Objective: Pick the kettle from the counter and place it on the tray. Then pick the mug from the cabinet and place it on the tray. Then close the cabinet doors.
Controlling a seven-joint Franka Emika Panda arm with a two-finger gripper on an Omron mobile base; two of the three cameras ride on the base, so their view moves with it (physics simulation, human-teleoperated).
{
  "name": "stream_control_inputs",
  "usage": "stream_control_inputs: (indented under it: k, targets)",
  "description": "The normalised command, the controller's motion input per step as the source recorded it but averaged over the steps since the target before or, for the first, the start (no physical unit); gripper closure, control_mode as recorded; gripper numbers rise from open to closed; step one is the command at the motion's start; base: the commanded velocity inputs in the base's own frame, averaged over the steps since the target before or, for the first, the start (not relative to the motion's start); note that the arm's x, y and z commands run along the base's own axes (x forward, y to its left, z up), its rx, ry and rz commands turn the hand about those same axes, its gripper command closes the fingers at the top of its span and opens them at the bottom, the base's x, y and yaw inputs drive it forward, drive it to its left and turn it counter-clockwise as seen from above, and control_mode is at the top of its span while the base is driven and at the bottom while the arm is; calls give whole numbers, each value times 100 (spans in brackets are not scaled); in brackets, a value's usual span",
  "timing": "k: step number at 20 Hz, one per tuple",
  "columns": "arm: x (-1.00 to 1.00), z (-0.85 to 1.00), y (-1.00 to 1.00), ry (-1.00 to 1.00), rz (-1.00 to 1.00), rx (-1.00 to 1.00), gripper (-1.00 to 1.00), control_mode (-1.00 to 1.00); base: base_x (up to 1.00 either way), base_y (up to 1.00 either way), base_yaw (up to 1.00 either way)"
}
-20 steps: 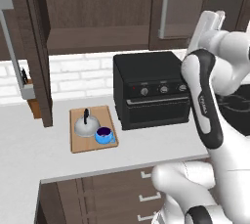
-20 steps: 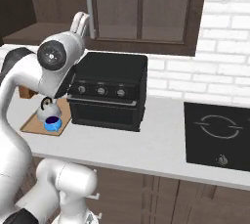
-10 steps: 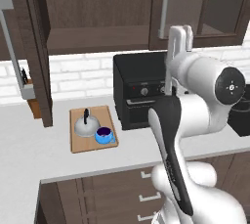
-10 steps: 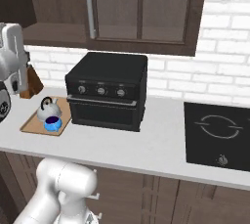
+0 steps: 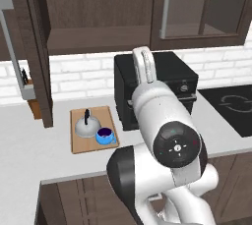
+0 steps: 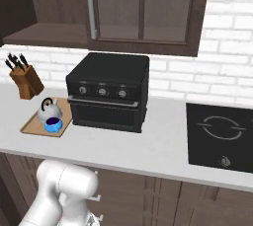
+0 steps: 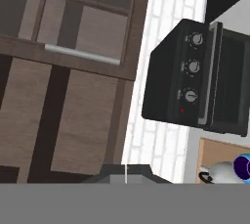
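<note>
On the bench (image 5: 29, 150), left of the black oven (image 6: 108, 92), sits the tray (image 5: 81, 143) with both items loaded: kettle (image 5: 86, 126) at the back-left, blue mug (image 5: 104, 135) just beside it toward the oven, the two touching or near enough that I can't separate them. Same layout from the right base view: tray (image 6: 32, 124), kettle (image 6: 48, 110), mug (image 6: 53, 125). The tray's edge lies close to the oven's lower front corner. Knife block (image 6: 24, 82) stands behind the tray against the white brick wall.

Cabinet (image 5: 93, 35) above: left door (image 5: 32, 47) swung out edge-on toward the camera, shelf exposed. Right-hand door (image 6: 143, 8) with its silver bar handle (image 6: 90, 5) looks flush with the frame in the right base view.

Stovetop (image 6: 220, 133) is set into the bench right of the oven.

Gripper (image 5: 144, 64) raised in front of the oven top, pointing up, fingers together, holding nothing. Hand view is rolled sideways: oven knobs, cabinet door handle, and the kettle and mug at the lower right corner.
</note>
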Motion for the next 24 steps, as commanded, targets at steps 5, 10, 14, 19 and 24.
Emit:
stream_control_inputs:
  k: [5,10,14,19,24]
  targets:
    - [0,-4,12,-1,0,-2,100,-100,0,0,0]
    - [-38,-30,49,-24,0,-8,100,-100,0,0,0]
    - [-36,-16,53,-24,0,-3,100,-100,0,0,0]
    - [-8,0,80,-1,-14,0,100,-100,0,0,0]
    - [0,-5,64,-5,-19,0,100,-100,0,0,0]
